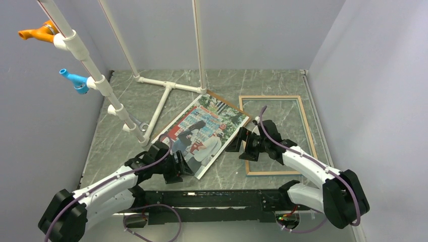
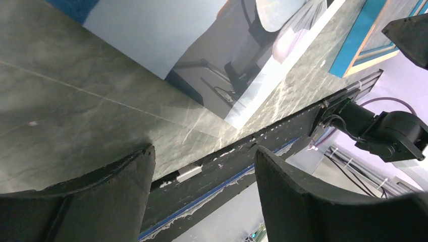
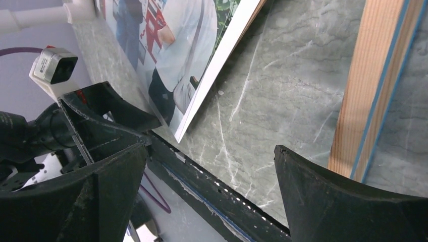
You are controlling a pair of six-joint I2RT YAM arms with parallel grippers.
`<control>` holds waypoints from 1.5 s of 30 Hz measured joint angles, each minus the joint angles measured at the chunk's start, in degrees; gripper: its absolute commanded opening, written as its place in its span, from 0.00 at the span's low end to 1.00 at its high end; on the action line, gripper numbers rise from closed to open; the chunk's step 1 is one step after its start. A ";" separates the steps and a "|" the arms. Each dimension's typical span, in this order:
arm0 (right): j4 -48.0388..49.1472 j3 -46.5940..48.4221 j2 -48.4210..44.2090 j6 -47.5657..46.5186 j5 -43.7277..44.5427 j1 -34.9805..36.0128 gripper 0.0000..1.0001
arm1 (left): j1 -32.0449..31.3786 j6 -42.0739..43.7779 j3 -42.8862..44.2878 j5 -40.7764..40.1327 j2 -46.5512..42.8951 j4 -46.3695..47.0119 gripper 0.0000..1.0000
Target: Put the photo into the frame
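Nearest me, the left jaws stand released and empty at the near corner of the photo (image 1: 204, 133). The right jaws gape wide, holding nothing, over bare desk (image 1: 227, 171) between photo and frame (image 1: 272, 173). The photo lies face up, left of the frame and overlapping its left edge. A brown board (image 1: 222, 99) peeks out behind.

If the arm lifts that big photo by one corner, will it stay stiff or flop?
Probably stiff: the photo looks like a large mounted board lying flat on the table, so it would likely stay flat when lifted by one corner. Its edge hugs the surface, so a push may slide it rather than lift it.
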 measured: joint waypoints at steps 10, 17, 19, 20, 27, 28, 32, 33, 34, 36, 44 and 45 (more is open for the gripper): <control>6.19 -3.06 2.16 3.10 -1.77 0.55 1.00 | -1.92 -7.19 -6.34 1.22 1.14 15.56 0.70; 9.01 -3.65 3.37 4.09 -2.62 2.56 1.00 | -2.08 -10.45 -11.04 -1.46 -4.35 22.03 0.67; 9.57 -3.65 3.80 4.44 -2.71 3.76 1.00 | -2.08 -10.54 -11.17 -2.71 -7.15 21.16 0.67; 9.94 -3.65 4.11 4.66 -2.69 4.52 1.00 | -2.08 -10.51 -11.17 -3.63 -8.87 20.85 0.67; 14.29 -3.13 5.97 7.39 -2.89 9.73 1.00 | -2.14 -11.34 -11.78 -7.17 -20.98 18.93 0.65; 15.43 -3.13 6.01 8.11 -2.93 10.34 1.00 | -2.16 -11.56 -12.13 -7.52 -22.47 18.78 0.65; 19.61 -3.13 6.01 11.02 -3.04 11.87 1.00 | -2.19 -11.56 -12.44 -8.59 -24.61 17.11 0.66; 20.76 -3.13 6.01 11.67 -3.08 12.17 1.00 | -2.19 -11.50 -12.41 -8.63 -24.63 16.72 0.66; 21.88 -3.13 6.01 12.41 -3.10 12.44 1.00 | -2.19 -11.37 -12.41 -8.68 -24.57 16.17 0.66; 24.04 -3.13 6.03 13.73 -3.28 12.87 1.00 | -2.19 -10.99 -12.41 -8.74 -24.26 15.06 0.66; 32.70 -4.35 6.67 18.86 -4.31 13.94 1.00 | -2.19 -10.03 -12.37 -8.63 -21.46 14.03 0.66; 33.00 -4.46 6.73 19.19 -4.22 13.94 1.00 | -2.19 -9.97 -12.37 -8.63 -21.42 14.05 0.67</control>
